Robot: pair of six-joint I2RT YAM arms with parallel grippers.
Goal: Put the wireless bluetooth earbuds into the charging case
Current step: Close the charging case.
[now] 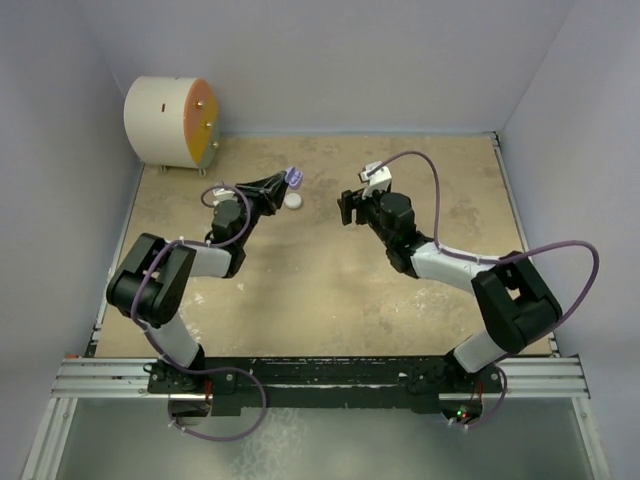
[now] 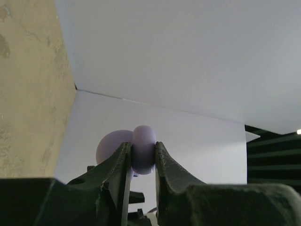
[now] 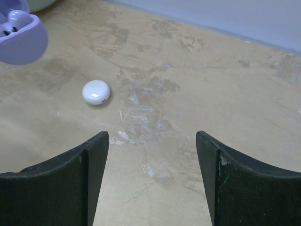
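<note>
My left gripper is shut on the lilac half of the charging case and holds it above the table. In the left wrist view the case is edge-on between my fingers, with a lilac rounded part behind the left finger. The right wrist view shows the open case at the top left with a whitish earbud sitting in it. A small white round disc lies on the table just below the case; it also shows in the right wrist view. My right gripper is open and empty, to the right of the disc.
A big white drum with an orange face stands in the back left corner. Pale walls close the table at the back and on both sides. The tabletop is beige with worn pale patches.
</note>
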